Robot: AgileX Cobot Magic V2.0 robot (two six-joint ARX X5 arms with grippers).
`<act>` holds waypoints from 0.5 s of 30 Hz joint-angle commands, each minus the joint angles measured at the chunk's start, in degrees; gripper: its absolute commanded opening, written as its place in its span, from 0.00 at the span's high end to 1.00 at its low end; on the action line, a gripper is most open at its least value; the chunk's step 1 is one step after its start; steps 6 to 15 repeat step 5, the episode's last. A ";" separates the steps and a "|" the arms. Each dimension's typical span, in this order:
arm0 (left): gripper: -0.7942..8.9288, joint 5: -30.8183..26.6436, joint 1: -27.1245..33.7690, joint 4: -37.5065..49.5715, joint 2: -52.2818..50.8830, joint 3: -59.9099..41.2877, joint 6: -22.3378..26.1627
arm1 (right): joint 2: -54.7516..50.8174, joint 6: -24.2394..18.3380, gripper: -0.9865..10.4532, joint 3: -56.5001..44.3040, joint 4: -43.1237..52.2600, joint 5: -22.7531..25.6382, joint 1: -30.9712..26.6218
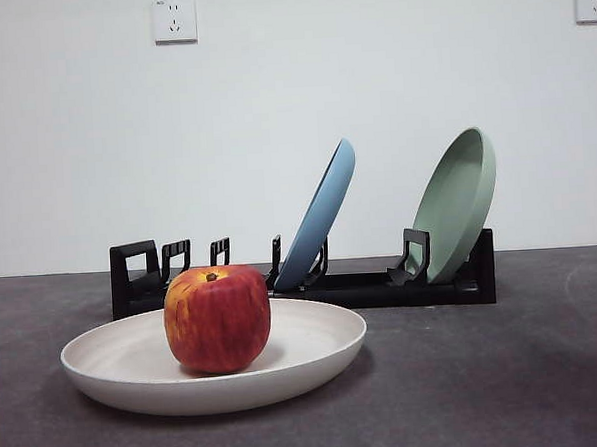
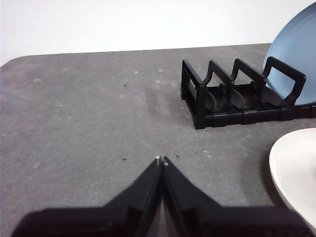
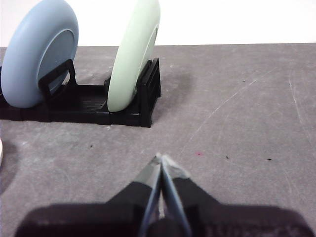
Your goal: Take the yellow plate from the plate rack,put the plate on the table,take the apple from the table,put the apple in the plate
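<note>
The yellow plate point(image 1: 136, 364), cream and shallow, lies flat on the table point(image 1: 507, 373) in front of the plate rack point(image 1: 362, 288). The apple point(image 1: 217, 319), red with yellow streaks, stands upright in the middle of the plate. The plate's edge also shows in the left wrist view point(image 2: 296, 173). My left gripper point(image 2: 161, 160) is shut and empty, low over bare table, apart from the plate and the rack's empty end point(image 2: 217, 96). My right gripper point(image 3: 161, 158) is shut and empty over bare table in front of the rack's other end point(image 3: 143, 98).
A light blue plate point(image 1: 323, 217) and a pale green plate point(image 1: 463, 200) lean in the rack's slots. They also show in the right wrist view: blue point(image 3: 42, 57), green point(image 3: 133, 54). A white wall stands behind the table.
</note>
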 commanded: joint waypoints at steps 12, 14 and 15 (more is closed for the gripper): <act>0.92 -0.28 0.15 0.13 -0.17 -0.81 -0.39 | 0.00 0.37 0.91 -0.66 -0.20 0.09 0.02; 0.92 -0.28 0.15 0.13 -0.17 -0.81 -0.39 | 0.00 0.37 0.91 -0.66 -0.20 0.09 0.02; 0.92 -0.28 0.15 0.13 -0.17 -0.81 -0.39 | 0.00 0.37 0.91 -0.66 -0.20 0.09 0.02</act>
